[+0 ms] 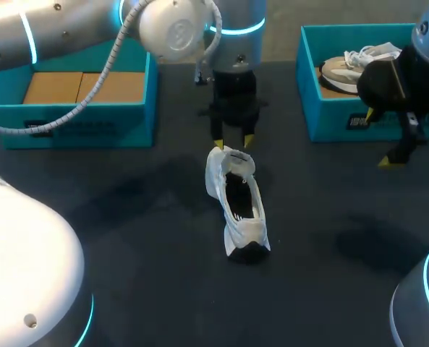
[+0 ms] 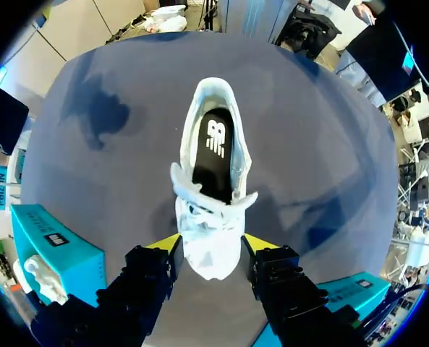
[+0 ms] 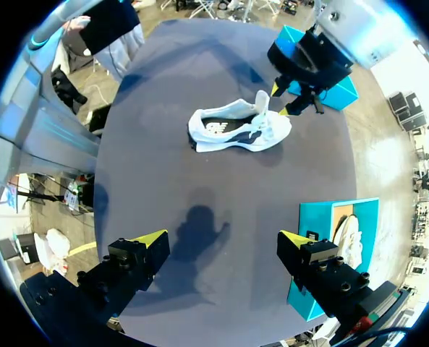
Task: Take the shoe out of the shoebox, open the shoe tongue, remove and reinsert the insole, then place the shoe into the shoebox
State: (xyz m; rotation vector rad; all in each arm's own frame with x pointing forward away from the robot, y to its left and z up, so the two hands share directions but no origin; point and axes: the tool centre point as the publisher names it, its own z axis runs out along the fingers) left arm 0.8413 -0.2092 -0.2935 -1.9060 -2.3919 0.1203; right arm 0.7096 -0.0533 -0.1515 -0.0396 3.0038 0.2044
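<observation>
1. White fabric, soft and rumpled: the white low-top sneaker (image 1: 237, 206) stands on its sole in the middle of the dark table (image 1: 127, 217), out of both boxes, toe pointing at the left gripper (image 2: 214, 244).
2. That gripper is about half open, closing, and carries nothing. Its yellow tips sit either side of the toe; whether they touch, I can't say.
3. The danger, as I read it: pinch the toe instead of the tongue and this light shoe squashes, twists or skids, with the tongue left down over the insole.
4. How it looks: tongue and laces are bunched over the forefoot, the collar gapes, and the black insole (image 2: 214, 144) lies flat inside, showing at the heel.
5. Further out, the right gripper (image 3: 223, 238) hangs wide and empty, well apart from the shoe, beside the teal shoebox (image 1: 330, 119) holding a second beige sneaker (image 1: 341, 71).
6. A second teal box lined with brown cardboard (image 1: 77, 123) sits far left.
</observation>
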